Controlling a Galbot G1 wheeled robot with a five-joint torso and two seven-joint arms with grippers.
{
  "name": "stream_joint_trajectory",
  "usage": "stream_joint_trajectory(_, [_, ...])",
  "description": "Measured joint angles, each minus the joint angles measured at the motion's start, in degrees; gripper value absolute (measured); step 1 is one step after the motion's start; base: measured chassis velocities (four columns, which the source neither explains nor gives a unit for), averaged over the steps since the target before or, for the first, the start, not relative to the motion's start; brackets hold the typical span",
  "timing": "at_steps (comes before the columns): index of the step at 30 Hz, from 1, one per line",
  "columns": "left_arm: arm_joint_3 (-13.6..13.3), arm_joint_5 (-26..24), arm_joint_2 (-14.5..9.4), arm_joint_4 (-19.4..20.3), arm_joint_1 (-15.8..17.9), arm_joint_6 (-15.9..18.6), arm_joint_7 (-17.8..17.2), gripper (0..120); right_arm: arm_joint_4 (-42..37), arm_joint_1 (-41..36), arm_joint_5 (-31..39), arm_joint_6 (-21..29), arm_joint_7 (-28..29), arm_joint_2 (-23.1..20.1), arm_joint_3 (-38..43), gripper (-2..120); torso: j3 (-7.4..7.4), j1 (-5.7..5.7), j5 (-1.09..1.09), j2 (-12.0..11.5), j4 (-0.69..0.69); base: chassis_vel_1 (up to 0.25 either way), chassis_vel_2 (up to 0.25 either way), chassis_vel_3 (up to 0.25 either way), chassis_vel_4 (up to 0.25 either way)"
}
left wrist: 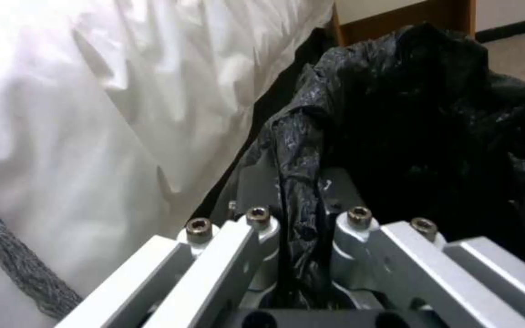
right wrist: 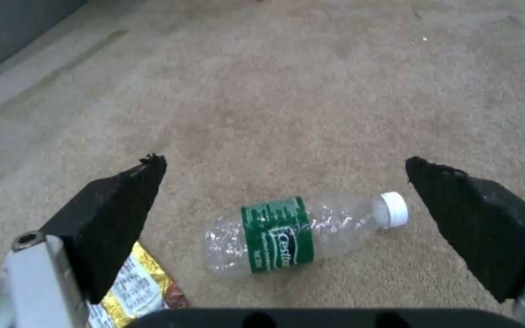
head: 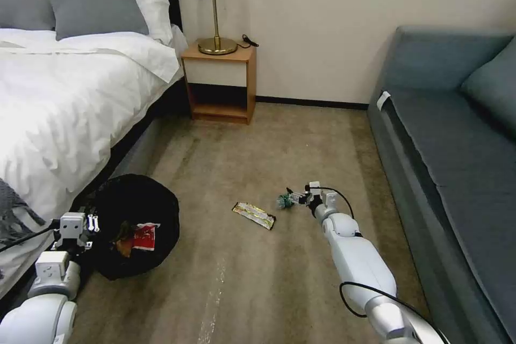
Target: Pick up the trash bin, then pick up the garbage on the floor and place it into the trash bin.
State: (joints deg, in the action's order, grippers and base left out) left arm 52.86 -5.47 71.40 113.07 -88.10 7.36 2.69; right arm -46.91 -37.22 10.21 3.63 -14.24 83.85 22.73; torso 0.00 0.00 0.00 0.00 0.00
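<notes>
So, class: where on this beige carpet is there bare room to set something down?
Bare: carpet from the wooden nightstand to the yellow-black snack wrapper. Crowded: around the clear green-labelled bottle under the open right gripper, and where the left gripper grips the black-bagged bin.

Trash bin (head: 134, 226) — crinkly glossy black bag, with a red-and-white wrapper (head: 145, 236) inside; floor (head: 258, 134) beige-brown with faint streaks; bottle (right wrist: 299, 234) clear with a green label and white cap; snack wrapper (head: 253, 215) yellow and black — right claw (right wrist: 287, 200) pads black
</notes>
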Motion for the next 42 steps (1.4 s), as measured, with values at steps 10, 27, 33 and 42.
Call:
stream_joint_trajectory(10, [0.35, -0.09, -0.04, -0.11, -0.36, -0.43, 0.04, 5, 0.0, -0.25, 0.09, -0.13, -0.34, 0.01, 0.33, 100, 0.0, 0.0, 0.0, 0.0, 0.0, 0.0, 0.0, 0.0, 0.0])
stream_joint_trajectory(27, [-0.12, 0.0, 0.25, -0.17, -0.71, -1.09, 0.19, 5, -0.8, -1.6, 0.05, -0.31, -0.52, -0.66, 1.42, 100, -0.01, 0.0, 0.0, 0.0, 0.0, -0.074, 0.068, 0.071, -0.071])
stream_joint_trajectory(33, [-0.21, 0.02, 0.37, -0.17, -0.81, -1.18, 0.23, 5, -0.92, -1.83, 0.02, -0.33, -0.54, -0.74, 1.53, 100, 0.0, 0.0, 0.0, 0.0, 0.0, -0.062, 0.085, 0.084, -0.089])
stream_joint_trajectory(42, [-0.07, -0.02, 0.34, -0.02, -1.05, -1.39, 0.26, 5, -1.02, -2.25, -0.13, -0.4, -0.6, -0.72, 1.68, 100, 0.0, 0.0, 0.0, 0.0, 0.0, -0.096, 0.106, 0.096, -0.086])
